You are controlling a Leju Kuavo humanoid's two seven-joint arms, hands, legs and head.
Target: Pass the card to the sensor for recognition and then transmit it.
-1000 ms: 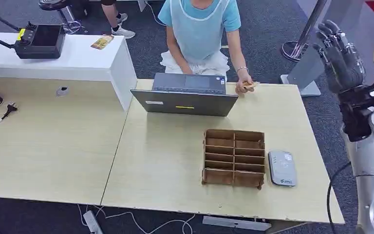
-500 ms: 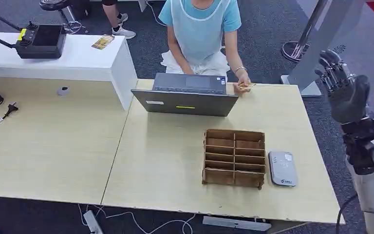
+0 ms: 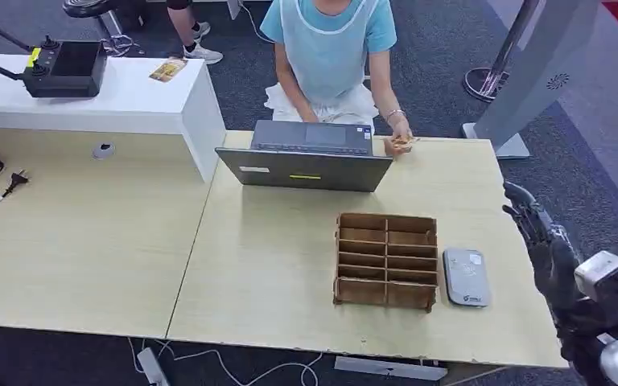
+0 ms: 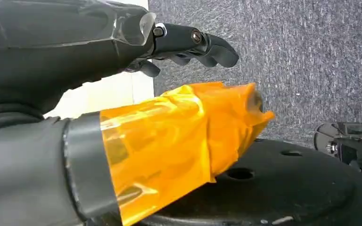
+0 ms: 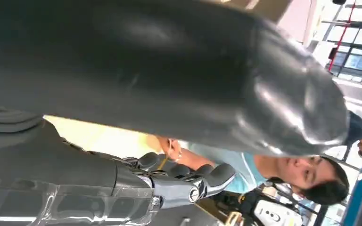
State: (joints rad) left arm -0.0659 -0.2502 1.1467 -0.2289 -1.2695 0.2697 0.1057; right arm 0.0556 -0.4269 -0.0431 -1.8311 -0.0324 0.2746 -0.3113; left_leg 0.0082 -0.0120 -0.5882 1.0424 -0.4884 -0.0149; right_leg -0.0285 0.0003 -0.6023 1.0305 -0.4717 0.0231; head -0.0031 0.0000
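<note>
Light wooden table [image 3: 273,273] on dark grey carpet [image 3: 451,48].

Empty left hand [image 4: 122,94] above carpet [image 4: 301,61]

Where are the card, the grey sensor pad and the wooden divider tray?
card [image 3: 403,143], head view, on the edge showing in the person's fingers.
sensor pad [image 3: 466,277], head view, middle of its grey top.
wooden divider tray [image 3: 388,225], head view, on its far row's centre wall.

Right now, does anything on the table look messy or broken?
Nothing stands out. The brown wooden divided box sits square beside the flat grey sensor pad, and the open grey laptop looks tidy. The small orange card is in the person's hand.
</note>
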